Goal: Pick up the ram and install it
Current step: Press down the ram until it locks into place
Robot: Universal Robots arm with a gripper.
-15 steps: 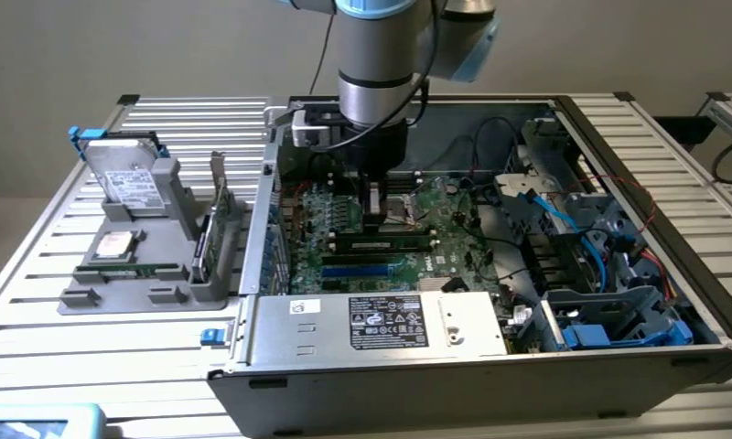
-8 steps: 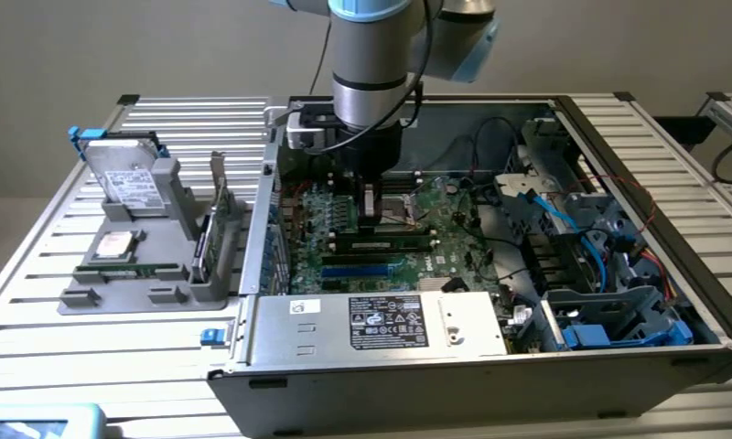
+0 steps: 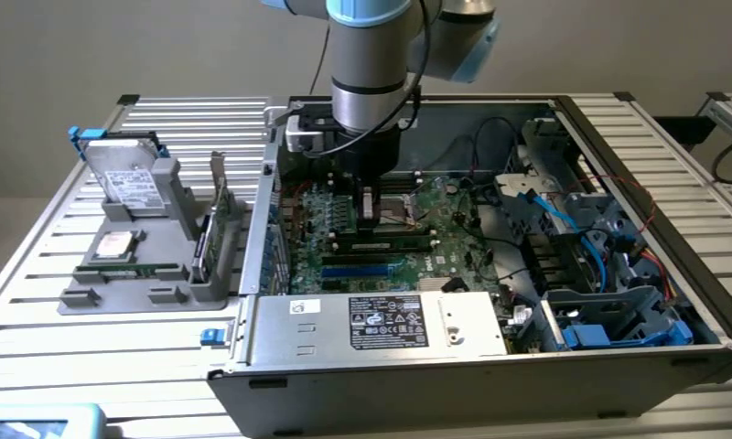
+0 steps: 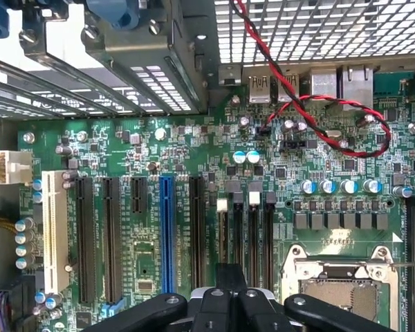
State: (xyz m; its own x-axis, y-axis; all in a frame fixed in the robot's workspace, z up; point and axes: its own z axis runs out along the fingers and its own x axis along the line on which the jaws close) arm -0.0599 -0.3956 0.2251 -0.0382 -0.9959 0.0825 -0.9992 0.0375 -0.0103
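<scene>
Gripper (image 4: 228, 304) nearest the wrist lens: fingers closed, nothing seen between them, low over the motherboard (image 4: 194, 159) by its black slots (image 4: 245, 235). Exterior view adds the ram (image 3: 132, 272), a thin green stick, flat in the grey holder (image 3: 110, 297) outside the case (image 3: 464, 384).

The gripper (image 3: 369, 203) stands low inside the open case (image 3: 635, 352), just above the motherboard (image 3: 379, 240), its fingers closed together. Around the motherboard the room is tight: the power supply (image 3: 379, 322) walls off the near edge, the drive cage (image 3: 610, 315) with blue cables (image 3: 559, 215) crowds the exterior view's right, and the case wall (image 3: 268, 219) closes the left. A red-black wire (image 4: 311, 111) loops over the board near the rear ports (image 4: 304, 83). From above, the board lies open.
</scene>
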